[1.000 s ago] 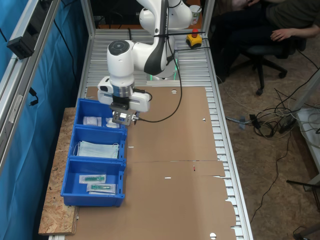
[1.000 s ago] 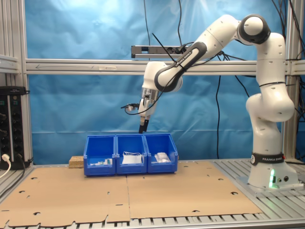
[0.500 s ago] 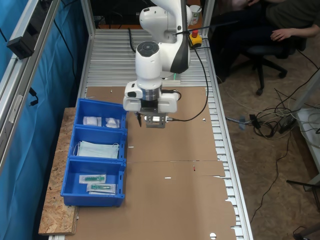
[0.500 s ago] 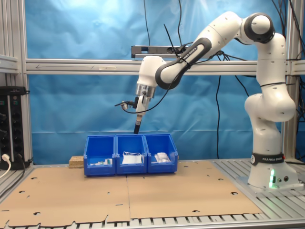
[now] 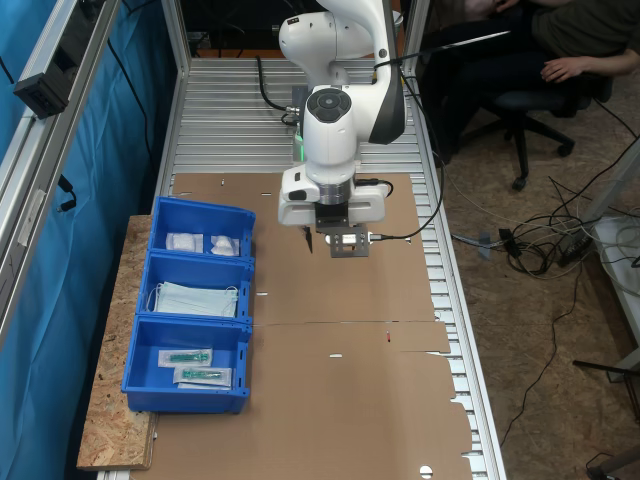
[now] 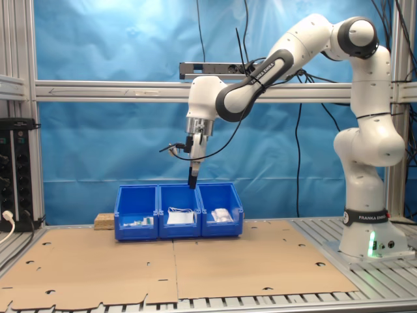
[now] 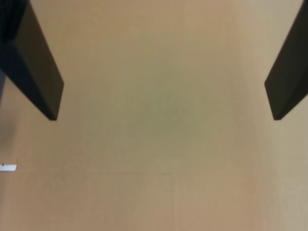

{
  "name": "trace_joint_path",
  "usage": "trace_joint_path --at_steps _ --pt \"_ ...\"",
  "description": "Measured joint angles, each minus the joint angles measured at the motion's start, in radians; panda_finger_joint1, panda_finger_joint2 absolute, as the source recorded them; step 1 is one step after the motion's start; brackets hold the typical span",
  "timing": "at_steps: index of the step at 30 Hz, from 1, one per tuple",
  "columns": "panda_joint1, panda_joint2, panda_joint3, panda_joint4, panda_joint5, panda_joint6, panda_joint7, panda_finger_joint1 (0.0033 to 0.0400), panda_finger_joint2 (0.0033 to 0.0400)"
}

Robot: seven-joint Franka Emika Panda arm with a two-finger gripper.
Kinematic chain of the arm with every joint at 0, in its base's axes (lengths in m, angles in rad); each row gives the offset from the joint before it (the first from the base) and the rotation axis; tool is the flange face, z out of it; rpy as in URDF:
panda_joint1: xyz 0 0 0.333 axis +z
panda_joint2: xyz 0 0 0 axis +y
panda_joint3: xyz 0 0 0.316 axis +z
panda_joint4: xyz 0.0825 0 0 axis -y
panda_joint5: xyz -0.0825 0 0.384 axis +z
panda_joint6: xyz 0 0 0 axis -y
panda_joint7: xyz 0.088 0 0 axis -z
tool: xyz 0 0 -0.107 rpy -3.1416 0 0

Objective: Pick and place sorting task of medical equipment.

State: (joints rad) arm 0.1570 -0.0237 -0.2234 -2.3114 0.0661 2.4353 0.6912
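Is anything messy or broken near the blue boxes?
Nothing stands out. The three blue plastic bins sit in a neat row, with white gauze packets, pale blue masks and clear green-tipped packets sorted inside. The pincer hangs open over bare brown cardboard.

A blue curtain [image 6: 98, 150] hangs behind the metal frame [image 6: 98, 90]. Brown cardboard [image 5: 350, 380] covers the slatted table [image 5: 225, 110]. Cables [image 5: 540, 240] lie on the floor.

I'm looking at my arm [image 6: 365, 130]: glossy white rounded shells with dark grey joint rings, and a black cable [image 6: 218, 140] is trailing along it to the wrist. A green light is glowing at its base [image 6: 373, 244]. The fingers [image 7: 41, 72] are showing as black, flat, angular bars.
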Motion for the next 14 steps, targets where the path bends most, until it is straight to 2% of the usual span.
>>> trace_joint_path --at_steps 14 --pt "0.000 0.000 0.001 0.023 0.000 -0.100 0.000 0.0400 0.0400"
